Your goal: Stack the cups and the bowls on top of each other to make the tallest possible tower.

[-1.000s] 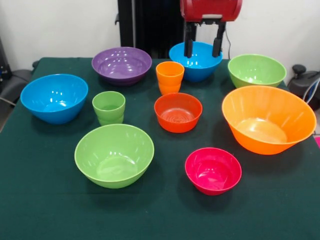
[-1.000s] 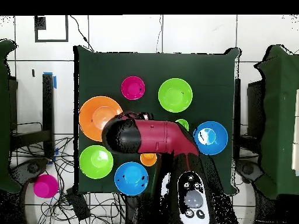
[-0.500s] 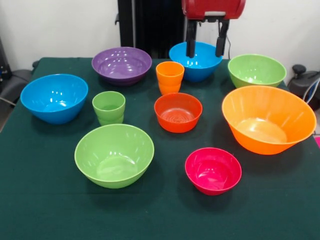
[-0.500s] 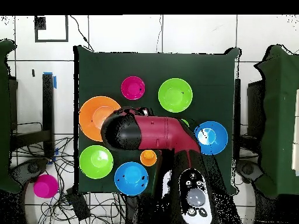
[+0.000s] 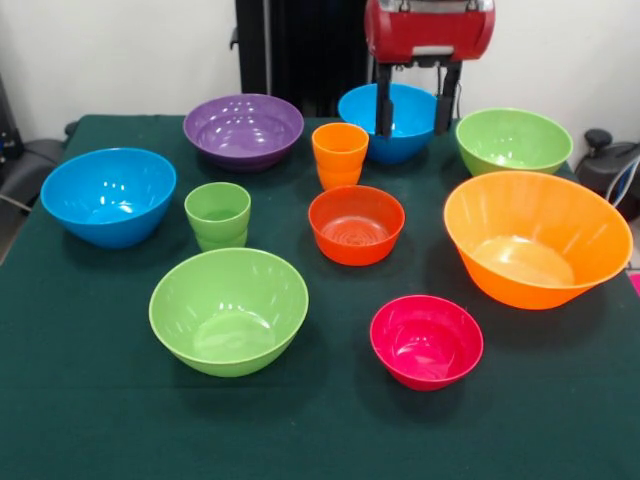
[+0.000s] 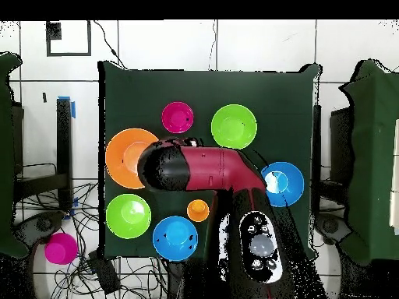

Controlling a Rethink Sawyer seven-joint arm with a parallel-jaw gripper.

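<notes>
Gripper (image 5: 414, 98) hangs upright, fingers spread wide (nothing held), before the far blue bowl (image 5: 400, 108)

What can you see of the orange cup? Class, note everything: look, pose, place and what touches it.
The orange cup is a small, glossy, plastic-looking tumbler, tapered towards its base, with a ridged step partway down its side. It stands upright and looks empty on the green cloth, mouth up. It sits between the purple bowl and the far blue bowl, just behind the small orange-red bowl. Nothing is stacked in or on it, and the open gripper hangs apart from it, in front of the blue bowl.
</notes>
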